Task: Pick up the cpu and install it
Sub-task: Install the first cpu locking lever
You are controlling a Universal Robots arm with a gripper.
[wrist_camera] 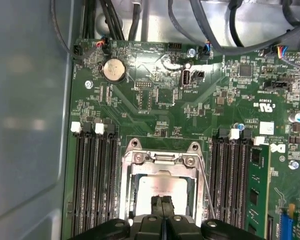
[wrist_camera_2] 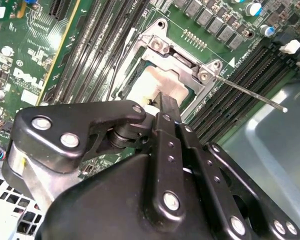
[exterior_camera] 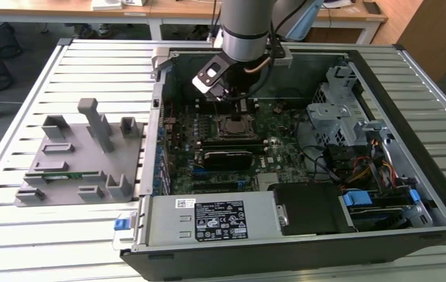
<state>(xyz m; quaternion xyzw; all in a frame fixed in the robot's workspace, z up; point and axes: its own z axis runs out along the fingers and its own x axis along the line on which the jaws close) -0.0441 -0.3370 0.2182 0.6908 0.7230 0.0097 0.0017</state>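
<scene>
In the exterior view the arm reaches down into the open computer case (exterior_camera: 411,194), which lies on a slatted metal surface (exterior_camera: 19,235). The gripper (exterior_camera: 234,103) hangs just above the socket frame (exterior_camera: 235,126) on the motherboard (exterior_camera: 285,153), the socket sitting at about 6 o'clock from the fingertips. At 9 o'clock from the case, close beside it, a grey parts holder (exterior_camera: 74,158) stands on the surface; I can make out no chip left on it, though the view is too coarse there to be sure.

In the second wrist view the gripper (wrist_camera_2: 164,102) points at the socket. The cpu (wrist_camera_2: 152,86), pale and shiny, lies inside the frame, under the open window of the metal load plate (wrist_camera_2: 177,60). The fingertips stand together directly over its near edge, with no gap visible between them and nothing held. The thin retention lever (wrist_camera_2: 250,92) runs out from the frame toward 4 o'clock, clear of any latch as far as I can judge.

In the first wrist view the cpu (wrist_camera: 162,187) again shows seated in the socket, framed by the load plate (wrist_camera: 160,160), with the jaws closed and empty at its edge, the gripper (wrist_camera: 163,204) at 6 o'clock of the chip. Memory slots (wrist_camera: 95,175) flank the socket.

So the chip appears picked up and placed; the lever probably remains to be locked.
</scene>
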